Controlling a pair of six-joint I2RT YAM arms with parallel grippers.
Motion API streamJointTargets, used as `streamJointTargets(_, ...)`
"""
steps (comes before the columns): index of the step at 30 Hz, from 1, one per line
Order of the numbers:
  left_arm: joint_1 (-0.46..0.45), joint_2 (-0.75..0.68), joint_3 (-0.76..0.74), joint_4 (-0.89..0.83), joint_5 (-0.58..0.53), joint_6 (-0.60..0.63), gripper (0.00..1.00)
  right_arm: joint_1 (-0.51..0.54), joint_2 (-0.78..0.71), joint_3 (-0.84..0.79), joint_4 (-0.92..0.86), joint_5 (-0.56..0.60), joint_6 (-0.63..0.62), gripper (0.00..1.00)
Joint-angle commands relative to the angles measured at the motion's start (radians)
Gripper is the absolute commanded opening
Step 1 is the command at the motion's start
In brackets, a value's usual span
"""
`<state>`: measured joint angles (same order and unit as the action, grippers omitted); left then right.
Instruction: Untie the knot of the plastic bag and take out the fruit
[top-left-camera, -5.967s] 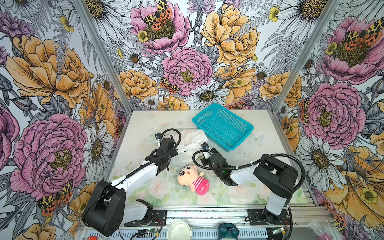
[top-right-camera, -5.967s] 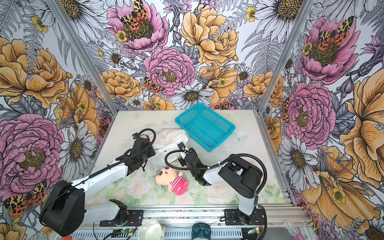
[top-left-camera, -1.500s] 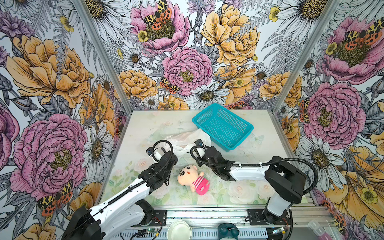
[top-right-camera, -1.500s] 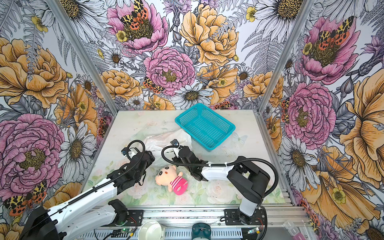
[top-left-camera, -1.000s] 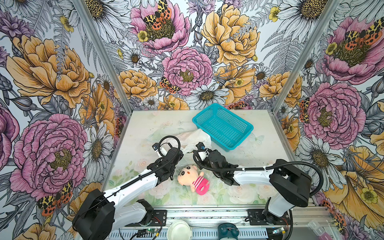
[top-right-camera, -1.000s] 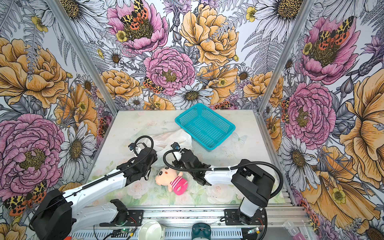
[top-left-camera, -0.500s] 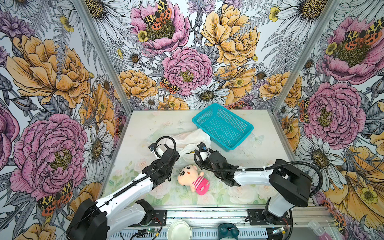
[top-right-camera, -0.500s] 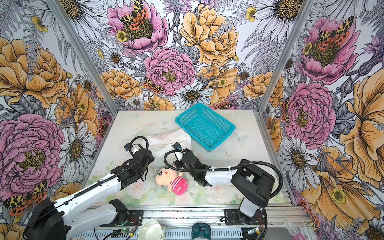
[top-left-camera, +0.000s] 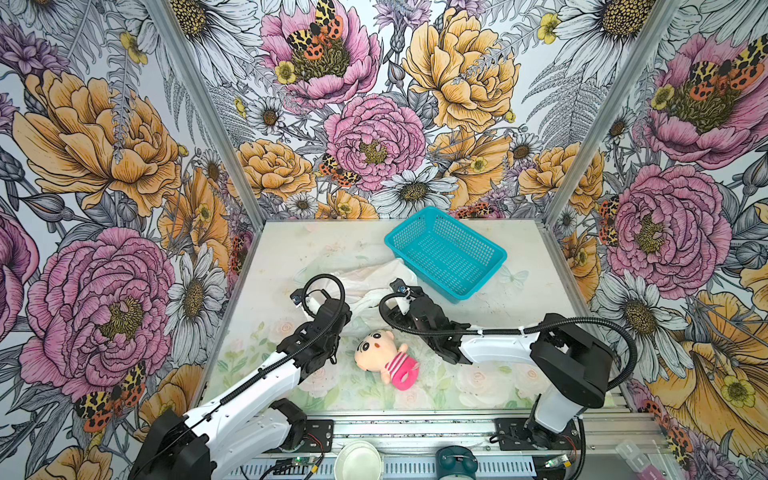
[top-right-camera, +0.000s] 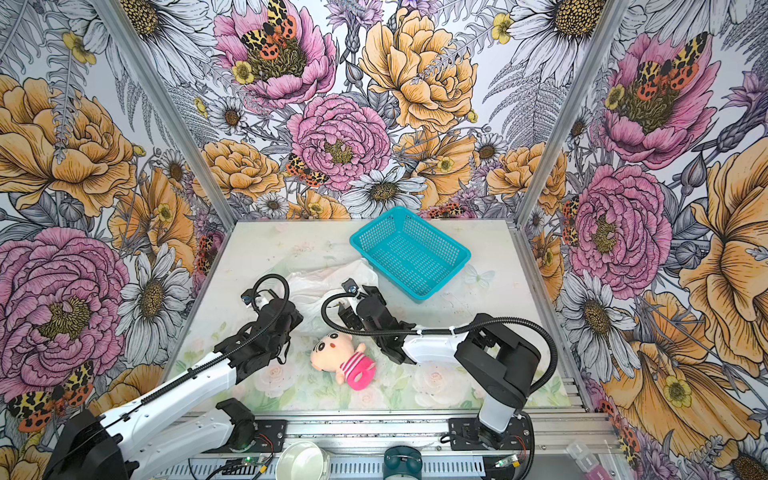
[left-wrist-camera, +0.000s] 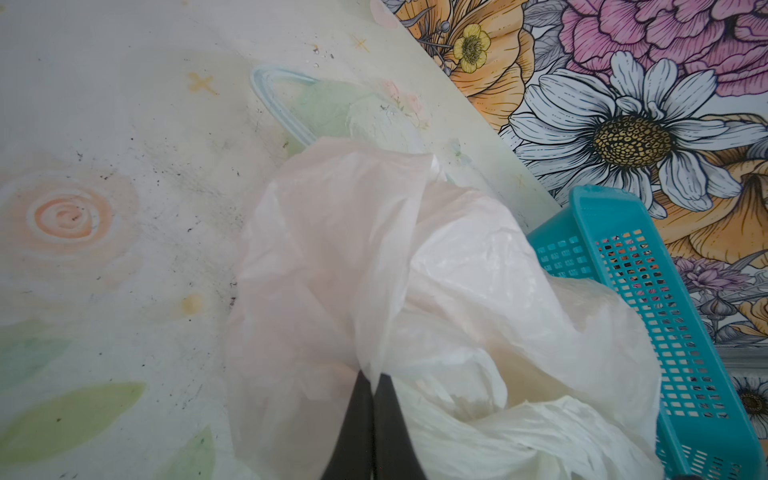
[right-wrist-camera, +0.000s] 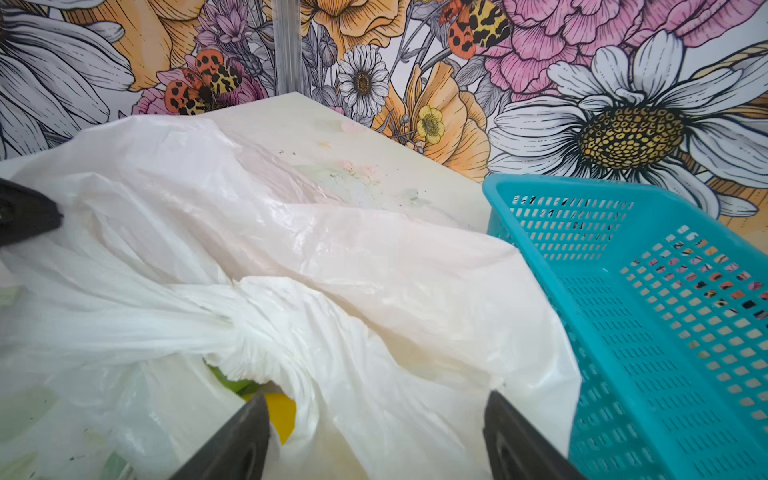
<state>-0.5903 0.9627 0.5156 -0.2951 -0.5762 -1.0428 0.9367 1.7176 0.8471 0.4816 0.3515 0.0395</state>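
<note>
**A:** Untying is the step in hand. The knot (right-wrist-camera: 245, 328) is tight, and the bag (right-wrist-camera: 395, 257) lies on the table (top-left-camera: 278, 253) between both arms.

**B:** The left gripper (left-wrist-camera: 372, 376) has its jaws pressed together, pinching a fold of the bag. The right gripper (right-wrist-camera: 374, 397) is spread wide and empty, right over the knot.

**A:** And the fruit (right-wrist-camera: 278, 409)?

**B:** Inside the bag. Yellow and green peek out under the knot.

**A:** Next, I'd say, the right gripper clamps a strand and pulls against that pinch.

**B:** It's tight, though. The basket (top-left-camera: 446, 249) is just beside the bag and the doll (top-left-camera: 384, 359) is near the front. The open table lies behind and to the left.
</note>
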Motion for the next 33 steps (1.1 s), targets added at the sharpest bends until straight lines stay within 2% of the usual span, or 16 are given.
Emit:
streamJointTargets(1,0.010,-0.025,-0.018,0.010,0.014,0.021,0.00,-0.013,0.052,0.061,-0.099,0.020,-0.027,0.67)
streamJointTargets(5,0.018,-0.043,-0.025,0.010,0.019,0.024,0.00,-0.017,0.055,0.069,-0.109,0.020,-0.028,0.17)
streamJointTargets(7,0.024,-0.047,-0.026,0.010,0.022,0.027,0.00,-0.020,0.043,0.058,-0.097,0.021,-0.027,0.00)
streamJointTargets(25,0.131,-0.094,-0.068,0.011,0.091,0.053,0.00,-0.070,-0.068,-0.167,0.155,0.074,0.075,0.00)
streamJointTargets(33,0.234,-0.149,-0.110,-0.001,0.150,0.076,0.00,-0.073,-0.102,-0.253,0.235,0.145,0.119,0.00)
